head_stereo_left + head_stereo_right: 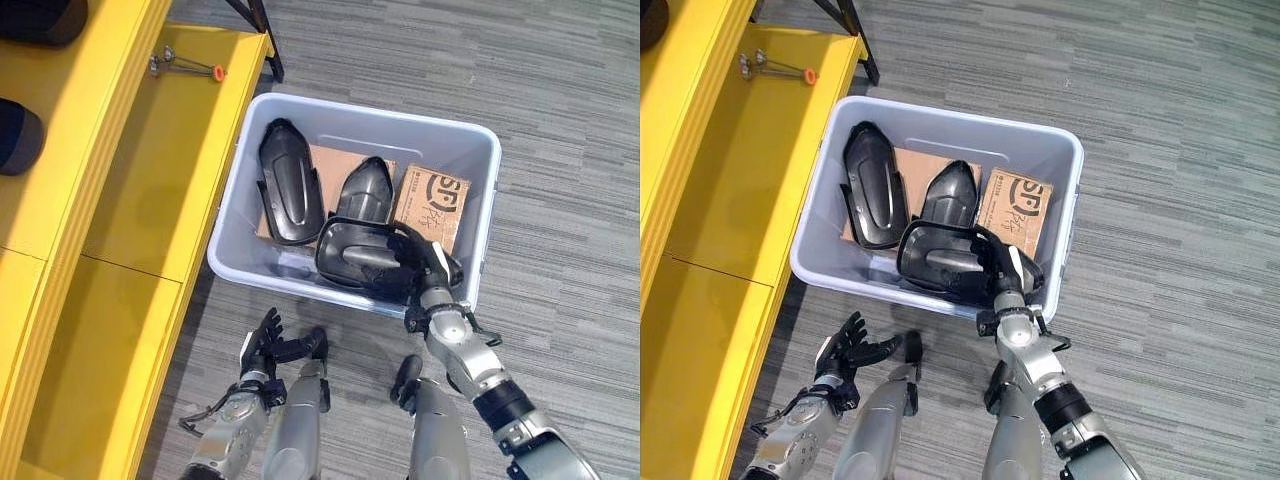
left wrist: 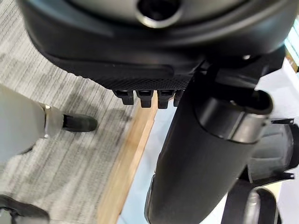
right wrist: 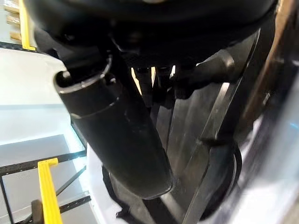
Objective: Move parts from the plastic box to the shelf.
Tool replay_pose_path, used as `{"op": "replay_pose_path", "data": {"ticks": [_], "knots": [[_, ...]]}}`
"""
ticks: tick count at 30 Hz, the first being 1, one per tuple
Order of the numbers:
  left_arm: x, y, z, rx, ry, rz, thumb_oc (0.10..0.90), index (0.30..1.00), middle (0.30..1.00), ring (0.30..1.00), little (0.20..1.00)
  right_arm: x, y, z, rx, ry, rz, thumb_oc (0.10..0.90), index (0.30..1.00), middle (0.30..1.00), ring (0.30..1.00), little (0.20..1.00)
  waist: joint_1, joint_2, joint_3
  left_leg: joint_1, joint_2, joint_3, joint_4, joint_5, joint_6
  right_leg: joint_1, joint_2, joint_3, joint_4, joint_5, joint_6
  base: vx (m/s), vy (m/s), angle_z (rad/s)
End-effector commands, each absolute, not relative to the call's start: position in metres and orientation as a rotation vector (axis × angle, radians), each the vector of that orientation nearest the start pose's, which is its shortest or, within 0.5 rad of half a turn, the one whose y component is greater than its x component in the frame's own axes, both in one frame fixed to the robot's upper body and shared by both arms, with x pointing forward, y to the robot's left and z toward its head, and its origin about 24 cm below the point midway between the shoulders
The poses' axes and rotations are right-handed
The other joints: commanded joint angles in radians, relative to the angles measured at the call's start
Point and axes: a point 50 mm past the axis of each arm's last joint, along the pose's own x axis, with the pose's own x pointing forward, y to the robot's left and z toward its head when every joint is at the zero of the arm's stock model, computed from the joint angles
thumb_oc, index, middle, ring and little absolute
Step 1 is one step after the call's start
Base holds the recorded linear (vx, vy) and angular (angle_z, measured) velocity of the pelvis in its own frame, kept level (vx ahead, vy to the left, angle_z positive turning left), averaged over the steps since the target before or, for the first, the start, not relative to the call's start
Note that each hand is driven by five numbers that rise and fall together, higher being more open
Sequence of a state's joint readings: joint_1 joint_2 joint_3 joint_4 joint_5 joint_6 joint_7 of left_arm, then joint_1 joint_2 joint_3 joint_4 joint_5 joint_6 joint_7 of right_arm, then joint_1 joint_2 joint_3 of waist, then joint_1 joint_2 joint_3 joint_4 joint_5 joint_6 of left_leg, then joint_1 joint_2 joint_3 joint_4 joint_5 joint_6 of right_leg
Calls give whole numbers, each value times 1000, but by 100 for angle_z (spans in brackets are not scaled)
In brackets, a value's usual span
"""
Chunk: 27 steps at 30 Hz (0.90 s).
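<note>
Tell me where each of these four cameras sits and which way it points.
Left eye view: head, looking down at the plastic box, yellow shelf, both hands.
Right eye view: same, slightly offset; right hand grips the black part.
Left wrist view: along the open left hand above carpet, box edge beyond.
Right wrist view: along its hand into the box.
All share the box.

Grey striped carpet point(image 1: 560, 110) underfoot
</note>
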<state>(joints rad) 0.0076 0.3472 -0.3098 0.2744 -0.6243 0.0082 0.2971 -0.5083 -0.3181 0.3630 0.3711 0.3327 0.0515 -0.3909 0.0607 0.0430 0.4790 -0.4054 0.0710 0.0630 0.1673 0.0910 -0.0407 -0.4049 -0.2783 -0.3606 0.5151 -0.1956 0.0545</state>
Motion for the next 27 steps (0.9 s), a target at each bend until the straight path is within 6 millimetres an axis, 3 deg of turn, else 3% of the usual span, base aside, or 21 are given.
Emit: {"op": "replay_pose_path", "data": {"ticks": [1, 4, 7, 15, 27], "knots": [[237, 190, 0, -176, 254, 115, 900, 1000, 1000, 1000, 1000, 365, -155, 134, -219, -167, -177, 900, 1000, 1000, 1000, 1000, 35, -5, 35, 4, 10, -23, 101, -139, -7, 93, 4, 47, -208, 76, 71, -10, -11, 7], [237, 190, 0, -175, 253, 107, 900, 1000, 1000, 1000, 1000, 373, -159, 149, -251, -200, -201, 900, 1000, 1000, 1000, 1000, 41, -2, 38, -2, 9, -23, 102, -137, -7, 86, 3, 50, -204, 75, 70, -4, -3, 5], [239, 187, 3, -182, 242, 88, 900, 1000, 1000, 1000, 1000, 386, -162, 187, -303, -289, -241, 900, 1000, 1000, 1000, 1000, 54, 1, 40, -12, 10, -25, 95, -132, -7, 74, 5, 46, -200, 73, 70, 0, 0, 0], [244, 181, 7, -189, 223, 55, 900, 1000, 1000, 1000, 1000, 395, -161, 236, -416, -415, -270, 900, 1000, 1000, 1000, 1000, 64, -2, 41, -17, 4, -34, 92, -131, -7, 75, 5, 42, -191, 65, 67, 0, 0, 0], [248, 182, 16, -199, 180, 46, 900, 1000, 1000, 1000, 1000, 399, -159, 272, -578, -501, -279, 900, 1000, 1000, 1000, 1000, 81, -6, 41, -31, 0, -46, 93, -129, -7, 70, 5, 31, -181, 59, 66, 2, -4, 5]]}}
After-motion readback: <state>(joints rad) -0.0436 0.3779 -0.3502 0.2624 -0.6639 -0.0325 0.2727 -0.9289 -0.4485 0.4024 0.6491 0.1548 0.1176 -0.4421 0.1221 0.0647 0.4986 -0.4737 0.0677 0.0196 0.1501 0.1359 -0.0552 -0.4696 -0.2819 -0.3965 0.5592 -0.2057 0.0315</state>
